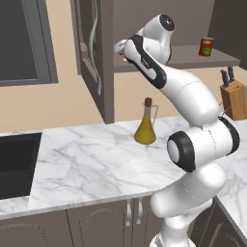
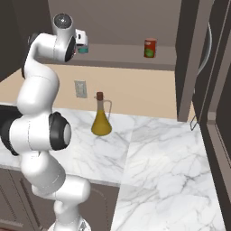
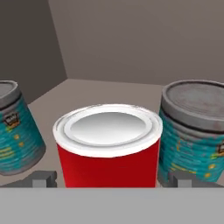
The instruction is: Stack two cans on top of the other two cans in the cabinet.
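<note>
Kitchen: marble countertop [image 1: 96, 164], sink [image 1: 14, 164], oil bottle [image 1: 145, 126], knife block [image 1: 233, 99], wall cabinet [image 1: 96, 58] over it, low cupboards [image 1: 72, 226] below.

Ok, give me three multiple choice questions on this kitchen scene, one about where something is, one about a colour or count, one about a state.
1. Where does the oil bottle stand?
A. on the marble counter
B. on the cabinet shelf
C. in the sink

2. In the hand view, how many teal cans flank the red can?
A. none
B. one
C. two

3. How is the gripper?
A. shut on the red can
B. open, a finger either side of the red can
C. shut on a teal can

Answers: 1 A, both base views show it on the marble. 2 C, one teal can on the left, another teal can on the right. 3 B, the fingertips stand wide apart of the can.
</note>
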Robot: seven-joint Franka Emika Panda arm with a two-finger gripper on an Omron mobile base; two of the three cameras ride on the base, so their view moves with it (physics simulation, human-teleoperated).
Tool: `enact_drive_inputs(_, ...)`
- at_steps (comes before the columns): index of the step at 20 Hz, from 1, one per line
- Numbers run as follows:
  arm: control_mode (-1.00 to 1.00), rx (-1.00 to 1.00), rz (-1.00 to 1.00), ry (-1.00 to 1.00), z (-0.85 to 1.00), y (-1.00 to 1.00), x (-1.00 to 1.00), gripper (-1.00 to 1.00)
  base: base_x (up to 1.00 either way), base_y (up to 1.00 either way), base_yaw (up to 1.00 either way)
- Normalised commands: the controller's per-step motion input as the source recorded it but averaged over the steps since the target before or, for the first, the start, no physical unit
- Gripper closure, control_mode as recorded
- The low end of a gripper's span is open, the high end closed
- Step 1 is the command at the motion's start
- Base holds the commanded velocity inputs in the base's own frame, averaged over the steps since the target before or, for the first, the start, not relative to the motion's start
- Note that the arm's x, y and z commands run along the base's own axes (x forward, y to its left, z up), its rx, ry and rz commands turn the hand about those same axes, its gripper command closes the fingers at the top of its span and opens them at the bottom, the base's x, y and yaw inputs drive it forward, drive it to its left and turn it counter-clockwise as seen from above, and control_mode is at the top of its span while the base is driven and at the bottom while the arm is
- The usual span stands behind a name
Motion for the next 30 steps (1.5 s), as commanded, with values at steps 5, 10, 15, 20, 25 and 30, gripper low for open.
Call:
enact_drive_inputs(5,-1.0,0.0,0.0,0.0,-0.03,0.01,0.04,1.0,0.0,0.0,0.0)
enact_drive_inputs(10,-1.0,0.0,0.0,0.0,-0.06,0.0,-0.01,1.0,0.0,0.0,0.0)
enact_drive_inputs(15,-1.0,0.07,0.0,-0.11,0.14,0.0,-0.18,1.0,0.0,0.0,0.0)
enact_drive_inputs(20,-1.0,0.17,0.0,-0.15,0.28,0.0,-0.22,1.0,0.0,0.0,0.0)
enact_drive_inputs(25,-1.0,0.08,0.02,-0.01,0.3,0.07,-0.01,1.0,0.0,0.0,0.0)
enact_drive_inputs(30,-1.0,0.0,0.13,0.0,0.28,0.14,0.0,1.0,0.0,0.0,0.0)
